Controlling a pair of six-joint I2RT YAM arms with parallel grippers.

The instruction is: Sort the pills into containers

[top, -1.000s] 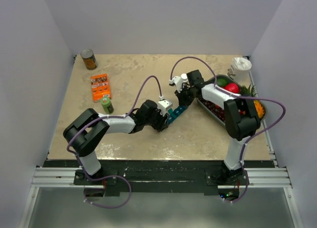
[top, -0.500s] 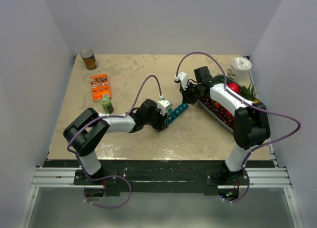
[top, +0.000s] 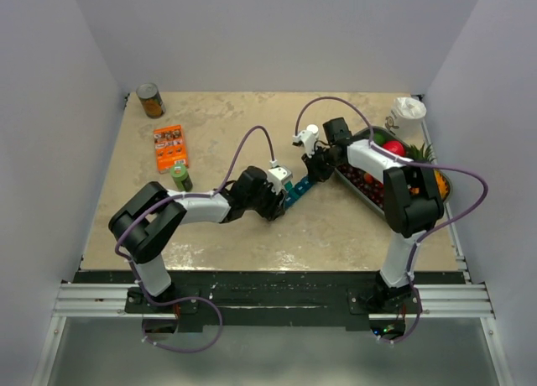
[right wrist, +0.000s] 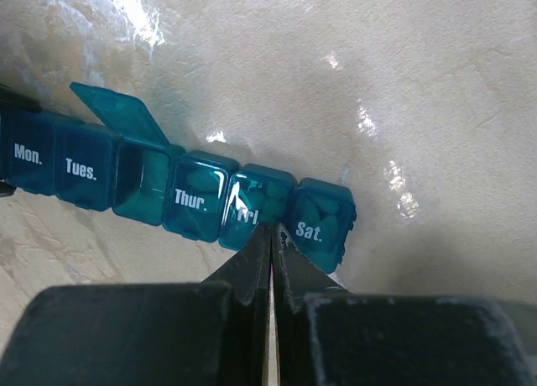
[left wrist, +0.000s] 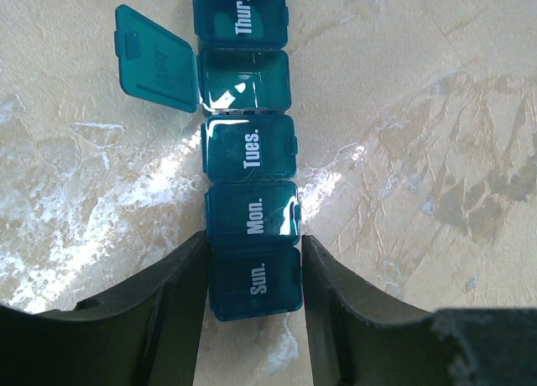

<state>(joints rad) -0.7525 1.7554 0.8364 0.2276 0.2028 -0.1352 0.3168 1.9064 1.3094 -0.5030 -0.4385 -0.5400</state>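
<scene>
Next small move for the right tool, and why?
Probably open the shut right tool and draw it back from the pill box: its tips sit at the Fri./Sat. seam, only one compartment is open, and the left tool clamps the strip at Sun.

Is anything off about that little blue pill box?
One lid of the pill box is flipped open, on the compartment between Tues. and Thur.; the others in view are shut. Nothing looks spilled or broken.
</scene>
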